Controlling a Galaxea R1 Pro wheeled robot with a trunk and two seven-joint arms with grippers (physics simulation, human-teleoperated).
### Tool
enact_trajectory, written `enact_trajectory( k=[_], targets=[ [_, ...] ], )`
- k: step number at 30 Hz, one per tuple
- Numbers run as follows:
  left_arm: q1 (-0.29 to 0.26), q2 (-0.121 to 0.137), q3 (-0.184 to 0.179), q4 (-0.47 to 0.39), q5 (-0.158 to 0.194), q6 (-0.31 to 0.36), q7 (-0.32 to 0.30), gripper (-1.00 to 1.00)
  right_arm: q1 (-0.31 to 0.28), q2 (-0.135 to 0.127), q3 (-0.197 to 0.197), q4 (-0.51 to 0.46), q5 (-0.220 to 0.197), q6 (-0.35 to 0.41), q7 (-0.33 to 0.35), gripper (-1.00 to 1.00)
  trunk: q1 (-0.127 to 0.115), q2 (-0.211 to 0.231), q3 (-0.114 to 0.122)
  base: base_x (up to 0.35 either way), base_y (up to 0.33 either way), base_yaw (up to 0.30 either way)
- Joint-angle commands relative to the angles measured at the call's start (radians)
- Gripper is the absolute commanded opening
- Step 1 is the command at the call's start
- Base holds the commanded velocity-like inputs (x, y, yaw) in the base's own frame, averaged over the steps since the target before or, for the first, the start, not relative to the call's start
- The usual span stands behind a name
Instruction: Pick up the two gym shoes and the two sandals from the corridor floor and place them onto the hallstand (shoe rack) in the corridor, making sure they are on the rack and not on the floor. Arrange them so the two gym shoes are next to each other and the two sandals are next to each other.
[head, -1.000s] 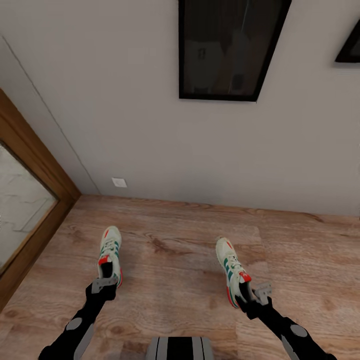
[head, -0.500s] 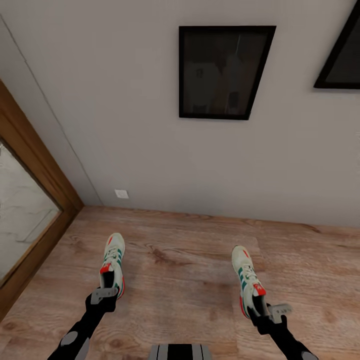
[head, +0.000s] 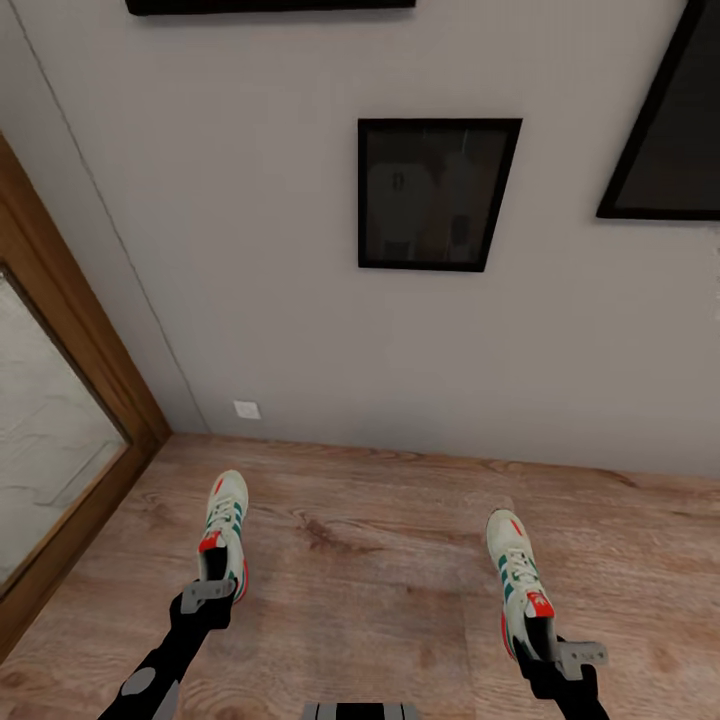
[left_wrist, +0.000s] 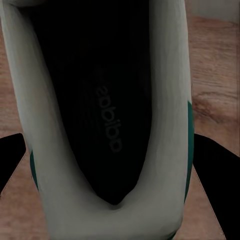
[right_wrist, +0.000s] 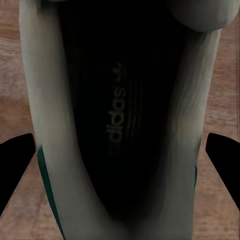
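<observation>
Big stuff first: pale grey wall ahead, w/ wood floor running up to it. Wood-framed door w/ clear glass sits at my left. Three dark framed pictures on the wall: one in the middle, a larger one cut off at the right edge, and a strip of another along the top. Small white outlet low on the wall, near the door corner.

Then the shoes. Left shoe hangs above the floor, toe pointing toward the wall, heel end at my left gripper. My left jaws pinch it at the heel collar; in the left wrist view the dark inside and cream rim of the shoe sit between my two black fingers, green stripe showing at each side.

Right shoe is well apart from the left one, toe also toward the wall, heel at my right gripper. Right jaws pinch its heel collar the same way; right wrist view looks down into the shoe, printed logo on the insole, black fingers on either side, floor beyond.

Both shoes: cream w/ green stripes, red-orange at tongue and heel.
</observation>
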Motion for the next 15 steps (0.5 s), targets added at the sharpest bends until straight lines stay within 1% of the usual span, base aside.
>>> enact_trajectory(
  k=[1,4,11,13,15],
  targets=[
    [0.0,-0.001,0.006,0.001,0.001,-0.001,-0.01,-1.0,-0.001,0.001,-0.003,0.002,-0.01,-0.002,0.009,-1.0,-0.001,0.0,0.005,0.0,0.0,0.0],
    [0.0,-0.002,0.005,0.001,0.001,-0.001,-0.01,-1.0,-0.001,0.003,-0.003,0.004,-0.01,-0.003,-0.001,-1.0,-0.002,0.001,0.021,0.0,0.0,0.0],
    [0.0,-0.002,0.006,0.001,0.001,-0.002,-0.01,-1.0,-0.001,0.005,-0.003,0.003,-0.011,-0.002,-0.07,-1.0,-0.005,0.002,0.054,0.0,0.0,0.0],
    [0.0,-0.002,0.007,0.001,0.001,-0.001,-0.01,-1.0,-0.001,0.004,-0.003,0.002,-0.011,-0.003,-0.082,-1.0,-0.006,0.003,0.062,0.0,0.0,0.0],
    [0.0,-0.002,0.007,0.001,0.001,-0.001,-0.01,-1.0,-0.001,0.004,-0.003,0.001,-0.01,-0.002,-0.085,-1.0,-0.006,0.003,0.062,0.0,0.0,0.0]
  ],
)
